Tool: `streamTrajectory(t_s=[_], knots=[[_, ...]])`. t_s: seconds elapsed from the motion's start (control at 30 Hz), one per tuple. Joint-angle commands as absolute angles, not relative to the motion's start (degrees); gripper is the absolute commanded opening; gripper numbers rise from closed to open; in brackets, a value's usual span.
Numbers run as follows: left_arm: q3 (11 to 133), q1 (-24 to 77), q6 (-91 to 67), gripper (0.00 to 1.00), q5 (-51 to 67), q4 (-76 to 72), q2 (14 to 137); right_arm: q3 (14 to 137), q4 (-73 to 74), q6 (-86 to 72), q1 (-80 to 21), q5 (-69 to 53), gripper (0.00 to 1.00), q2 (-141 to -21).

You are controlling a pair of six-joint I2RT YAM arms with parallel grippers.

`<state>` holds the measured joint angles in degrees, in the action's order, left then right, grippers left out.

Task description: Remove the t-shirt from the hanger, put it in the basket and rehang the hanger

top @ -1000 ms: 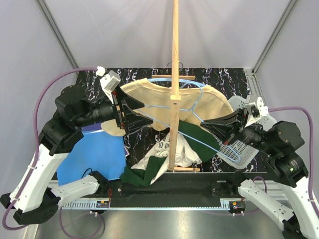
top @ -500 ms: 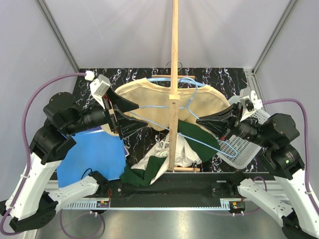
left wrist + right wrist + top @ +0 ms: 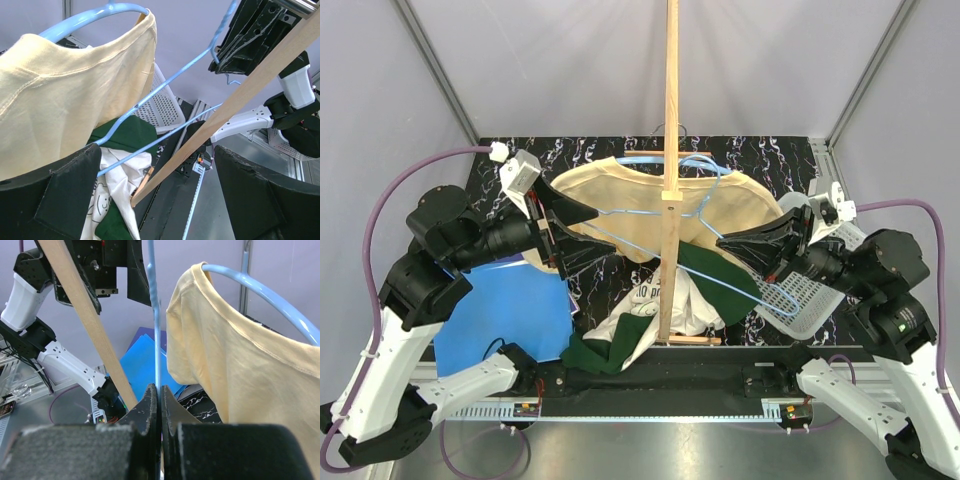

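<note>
A pale yellow t-shirt [image 3: 620,195] hangs on a light blue hanger [image 3: 650,162] from the wooden stand [image 3: 670,120]. My left gripper [image 3: 600,230] is open at the shirt's left side, its jaws wide apart. In the left wrist view [image 3: 157,152] the shirt [image 3: 65,100] lies against the left finger [image 3: 50,200], and the hanger's wires [image 3: 165,85] cross between the fingers. My right gripper [image 3: 722,243] is shut on the hanger's thin blue wire [image 3: 156,340]. The right wrist view shows that gripper [image 3: 160,389] beside the shirt [image 3: 240,360].
A pile of green and white clothes [image 3: 650,310] lies at the foot of the stand. A blue sheet [image 3: 510,320] lies at the left. A white perforated basket [image 3: 800,295] sits at the right under the right arm.
My left arm has shifted slightly to the left, with its jaws open. The right gripper has shifted slightly and still holds the hanger wire.
</note>
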<state>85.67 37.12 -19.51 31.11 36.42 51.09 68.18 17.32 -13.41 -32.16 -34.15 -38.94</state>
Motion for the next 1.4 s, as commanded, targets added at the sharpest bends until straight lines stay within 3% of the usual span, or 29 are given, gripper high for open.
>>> streamTrajectory(t_s=[0.0, 0.4, 0.7, 0.8, 0.83, 0.9, 0.93, 1.07, 1.2, 1.3, 1.37], knots=[[85.5, 36.9, -19.2, 0.99, 29.9, 35.0, 50.2, 72.1, 14.1, -13.7, -32.4, -35.9, 0.00, -39.5], [85.9, 36.9, -18.0, 0.99, 30.0, 36.4, 48.3, 70.4, 14.0, -14.3, -32.4, -47.7, 0.00, -44.1], [83.1, 36.9, -16.0, 0.99, 32.7, 38.4, 45.9, 68.5, 16.8, -12.6, -32.4, -44.9, 0.00, -43.6], [81.4, 36.9, -15.7, 0.99, 35.0, 38.8, 44.7, 68.1, 17.8, -12.5, -32.4, -42.4, 0.11, -42.8], [80.8, 36.9, -15.6, 0.99, 35.4, 38.8, 44.4, 67.7, 18.1, -12.4, -32.4, -41.4, 0.27, -42.3], [79.1, 36.9, -15.5, 0.98, 35.6, 39.5, 42.9, 67.1, 19.0, -12.4, -32.4, -37.7, 0.39, -41.6], [78.3, 36.9, -15.6, 0.97, 35.3, 39.8, 42.5, 66.5, 19.3, -12.4, -32.4, -36.1, 0.55, -40.6], [73.9, 36.9, -17.0, 0.94, 34.6, 39.9, 39.9, 63.4, 20.6, -13.7, -32.4, -21.8, 0.83, -36.4], [69.7, 37.0, -19.1, 0.91, 35.9, 40.1, 38.1, 60.0, 22.1, -16.9, -32.4, -9.8, 0.99, -30.5], [66.4, 36.9, -20.4, 0.92, 36.1, 40.0, 36.0, 58.9, 23.8, -19.1, -32.4, -3.9, 1.00, -25.9], [63.2, 36.9, -20.9, 0.98, 35.6, 40.0, 34.7, 57.7, 25.3, -20.3, -32.4, 1.7, 1.00, -21.6]])
